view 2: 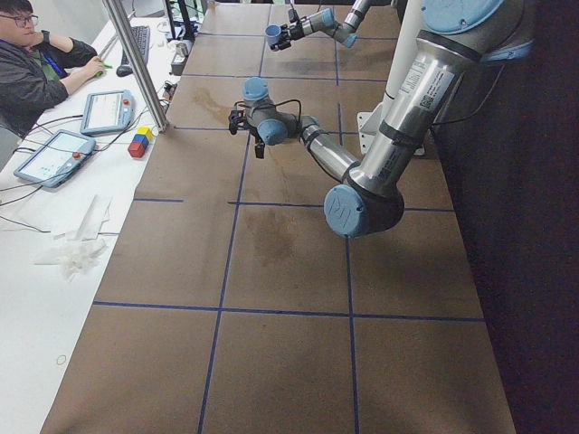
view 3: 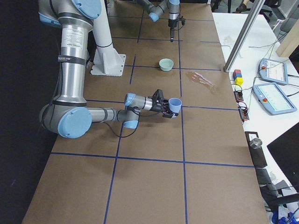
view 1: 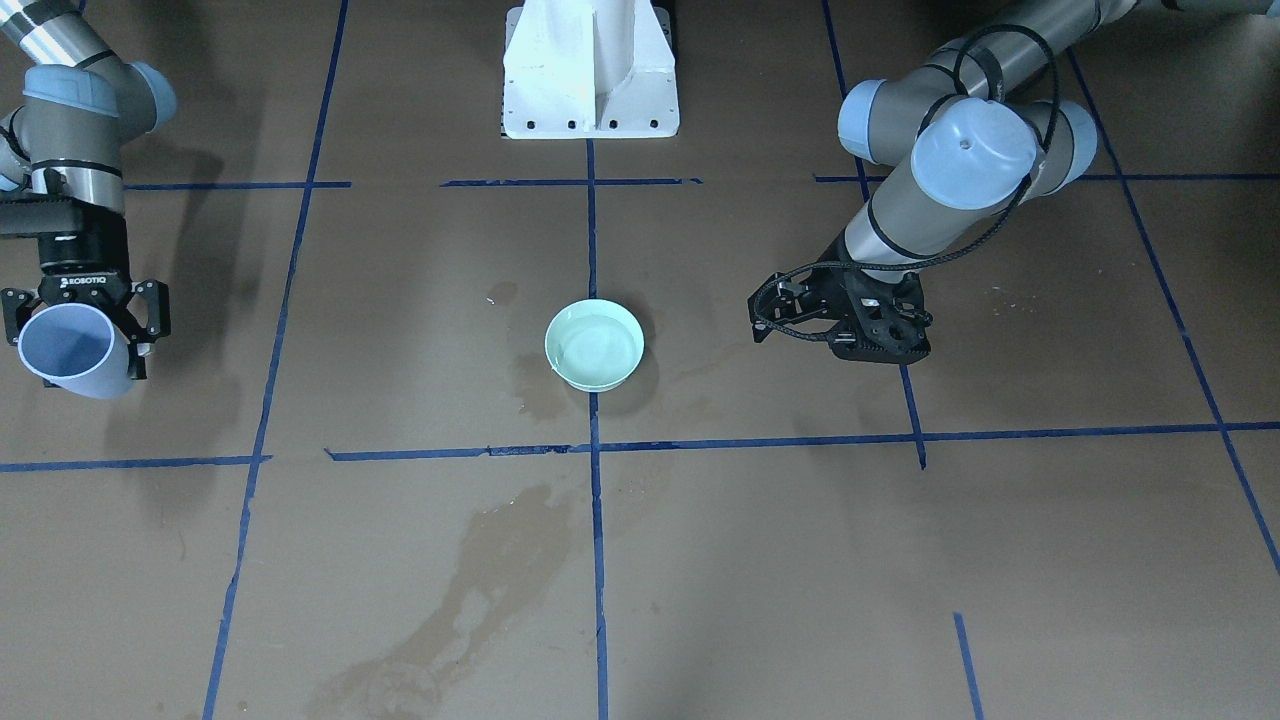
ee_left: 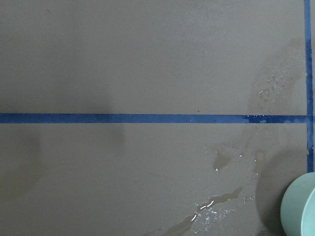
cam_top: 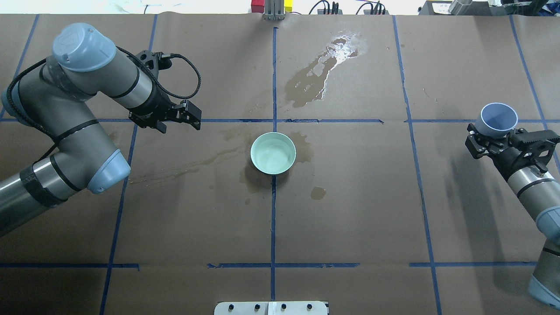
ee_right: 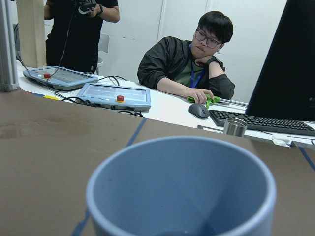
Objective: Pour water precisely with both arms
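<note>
**Blue cup held out at the right, green bowl at mid-table**

The brown paper-covered table (cam_top: 350, 218) with its blue tape grid carries wet stains, and a glinting puddle (cam_top: 339, 50) lies at its far side. The left arm (cam_top: 78, 87) reaches in from the left; its claw (cam_top: 192, 118) hangs over the table left of the bowl with nothing in it, and its fingers are spread. The right arm (cam_top: 525, 183) is well to the right, its claw (cam_top: 496, 133) pinching a tilted pale blue plastic cup (cam_top: 498, 117) that looks nearly empty from the wrist view. The pale green round bowl (cam_top: 273, 153) stands at the table's centre, with no water to be seen in it. The pour itself seems not in hand now. A pour would call for carrying the cup in over the bowl's rim and tipping it slowly.
</note>
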`<state>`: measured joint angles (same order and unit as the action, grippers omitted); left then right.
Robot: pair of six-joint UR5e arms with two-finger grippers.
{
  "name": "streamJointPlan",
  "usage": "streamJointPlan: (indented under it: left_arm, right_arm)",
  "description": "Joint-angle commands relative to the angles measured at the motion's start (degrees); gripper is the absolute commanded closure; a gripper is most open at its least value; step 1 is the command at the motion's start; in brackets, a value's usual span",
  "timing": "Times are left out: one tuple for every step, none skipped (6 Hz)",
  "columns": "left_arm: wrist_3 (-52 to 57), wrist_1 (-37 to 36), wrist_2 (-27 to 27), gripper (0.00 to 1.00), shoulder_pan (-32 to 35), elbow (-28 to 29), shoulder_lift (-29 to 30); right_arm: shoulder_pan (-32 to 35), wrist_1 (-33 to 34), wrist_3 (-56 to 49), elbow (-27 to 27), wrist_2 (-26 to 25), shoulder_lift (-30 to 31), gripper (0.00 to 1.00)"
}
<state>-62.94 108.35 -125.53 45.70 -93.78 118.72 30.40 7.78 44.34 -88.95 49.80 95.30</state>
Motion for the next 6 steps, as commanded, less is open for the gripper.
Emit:
streamJointPlan:
  left_arm:
    - [-0.08,-0.15,0.02,0.00,0.00,0.17,0.19]
    - [-0.78,-0.41,-0.07,0.00,0.00,0.43,0.28]
    - [-4.61,-0.68,-0.07,0.00,-0.17,0.44,0.71]
    - [-4.74,-0.68,-0.07,0.00,-0.18,0.26,0.81]
    - [-4.74,-0.68,-0.07,0.00,-0.18,0.17,0.81]
    - [-4.74,-0.68,-0.07,0.00,-0.18,0.17,0.81]
  right_arm:
    - [-0.60,9.28,-1.80,0.35,0.21,-10.68,0.96]
    - [-1.73,13.36,-1.72,0.10,0.12,-13.79,0.97]
    - [-2.53,18.36,-1.63,-0.17,-0.49,-16.95,1.00]
    - [-4.88,26.77,-1.71,-0.17,-5.36,-21.77,1.00]
    - [-8.21,34.77,-1.71,-0.08,-11.07,-26.69,1.00]
    - [-10.94,39.72,-1.80,0.01,-15.39,-29.53,1.00]
